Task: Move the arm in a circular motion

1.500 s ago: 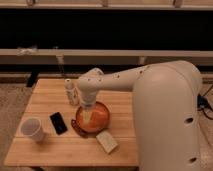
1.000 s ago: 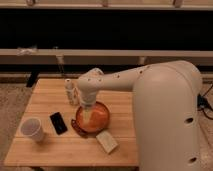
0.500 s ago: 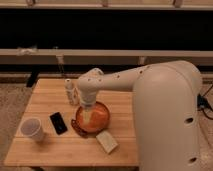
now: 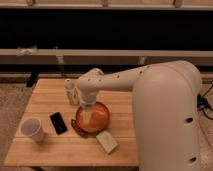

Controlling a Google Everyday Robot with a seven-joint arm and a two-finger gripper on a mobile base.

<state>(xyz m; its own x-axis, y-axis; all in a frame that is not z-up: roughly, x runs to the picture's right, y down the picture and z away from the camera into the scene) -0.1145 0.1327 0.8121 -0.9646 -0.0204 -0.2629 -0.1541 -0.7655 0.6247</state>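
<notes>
The arm (image 4: 160,100) is a thick cream-white body filling the right side of the camera view, with a dotted segment reaching left to a rounded joint (image 4: 89,86). From that joint it turns down, and its narrow pale gripper (image 4: 88,117) points into an orange bowl (image 4: 95,120) on the wooden table (image 4: 55,145).
A white cup (image 4: 32,128) stands at the table's left. A black phone (image 4: 58,122) lies beside the bowl, and a pale rectangular block (image 4: 107,141) lies in front of it. Two small bottles (image 4: 71,91) stand behind the bowl. A pale rail runs along the back wall.
</notes>
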